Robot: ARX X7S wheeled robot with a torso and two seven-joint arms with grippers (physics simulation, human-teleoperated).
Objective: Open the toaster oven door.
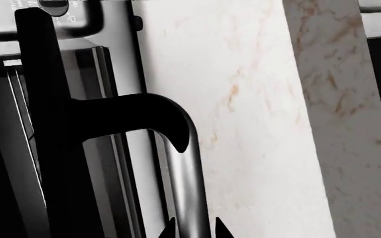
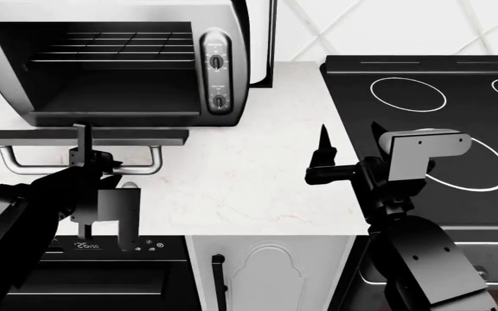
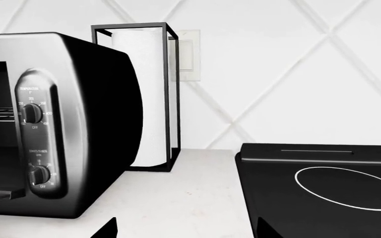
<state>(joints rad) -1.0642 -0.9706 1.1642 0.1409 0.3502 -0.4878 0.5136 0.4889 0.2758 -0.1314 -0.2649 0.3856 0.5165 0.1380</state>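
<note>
Left gripper grips the silver bar handle of the toaster oven door, which is partly open, tilted over the counter before the toaster oven. Right gripper, fingers spread and holding nothing, hovers upright over bare counter beside the cooktop.

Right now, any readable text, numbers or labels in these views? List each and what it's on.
"OFF": under the upper knob on the toaster oven, and again under the lower knob.
Dial numbers and headings around both knobs: too small to read.
Built-in oven display: lit digits, too blurred to read.
</note>
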